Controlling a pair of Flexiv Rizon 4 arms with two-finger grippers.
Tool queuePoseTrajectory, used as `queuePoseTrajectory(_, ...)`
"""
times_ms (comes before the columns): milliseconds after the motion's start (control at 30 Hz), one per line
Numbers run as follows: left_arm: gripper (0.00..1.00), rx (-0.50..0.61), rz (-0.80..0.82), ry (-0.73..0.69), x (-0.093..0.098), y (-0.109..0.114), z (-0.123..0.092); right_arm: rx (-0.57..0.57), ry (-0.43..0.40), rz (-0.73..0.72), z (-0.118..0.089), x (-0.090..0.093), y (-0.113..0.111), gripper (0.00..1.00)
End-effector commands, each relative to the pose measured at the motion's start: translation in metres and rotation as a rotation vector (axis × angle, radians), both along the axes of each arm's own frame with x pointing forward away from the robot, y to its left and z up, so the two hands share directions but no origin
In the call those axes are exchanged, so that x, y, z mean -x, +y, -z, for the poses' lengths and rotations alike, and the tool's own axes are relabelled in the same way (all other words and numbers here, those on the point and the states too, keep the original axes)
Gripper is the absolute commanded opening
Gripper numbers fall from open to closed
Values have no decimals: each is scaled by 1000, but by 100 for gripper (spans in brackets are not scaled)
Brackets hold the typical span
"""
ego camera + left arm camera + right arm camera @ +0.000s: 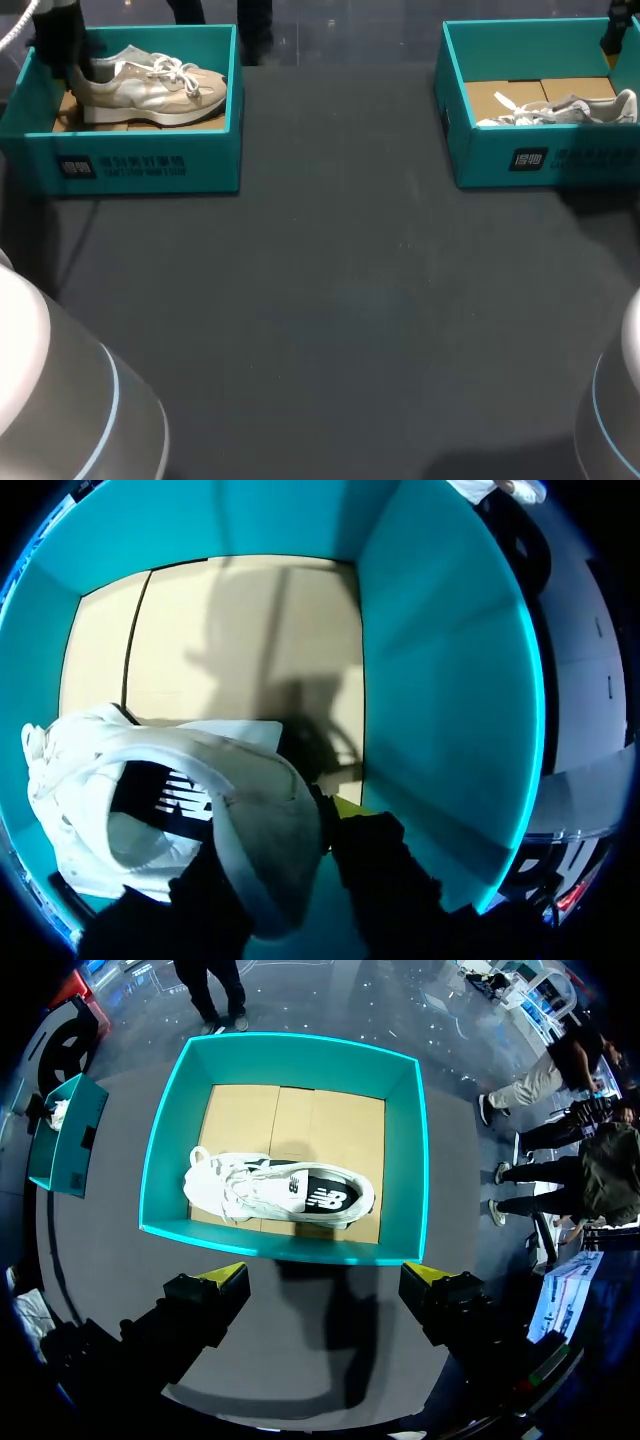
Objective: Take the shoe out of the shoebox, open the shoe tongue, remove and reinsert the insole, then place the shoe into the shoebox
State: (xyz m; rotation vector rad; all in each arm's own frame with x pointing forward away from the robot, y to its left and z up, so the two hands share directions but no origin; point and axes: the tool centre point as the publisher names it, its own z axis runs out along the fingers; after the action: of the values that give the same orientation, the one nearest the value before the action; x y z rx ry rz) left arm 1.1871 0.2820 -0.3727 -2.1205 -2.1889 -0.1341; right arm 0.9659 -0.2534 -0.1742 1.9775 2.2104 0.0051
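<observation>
Teal cardboard makes up two open shoeboxes on a dark grey table (pixel 330 300), well apart, one at each far corner. The left shoebox (pixel 140 165) holds a beige sneaker (pixel 150 90) with white laces, standing upright on its sole on the brown cardboard floor, toe pointing towards the middle of the table. The left gripper (pixel 280 845) is down inside this box at the heel end. Seen from its wrist, the shoe's padded heel collar passes between the two dark fingers, one on the inner side and one on the outer side, both pressed against it, so the gripper is clamped on the heel.

The right shoebox (pixel 560 160) holds a white sneaker (pixel 290 1190) standing upright on its sole, laces loose. The right gripper (pixel 322 1285) hangs above the near wall of that box, its yellow-tipped fingers spread wide and holding nothing.
</observation>
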Motion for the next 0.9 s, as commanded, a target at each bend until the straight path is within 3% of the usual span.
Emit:
queuePoseTrajectory(33,9,-7,12,-31,12,-3,0,1,-1,0,0,1,0,100)
queuePoseTrajectory(67,0,-9,15,-35,12,-3,0,1,-1,0,0,1,0,100)
queuePoseTrajectory(400,0,-9,28,-44,13,6,-9,1,-1,0,0,1,0,100)
queuePoseTrajectory(900,0,41,13,-79,13,2,-96,1,-1,0,0,1,0,100)
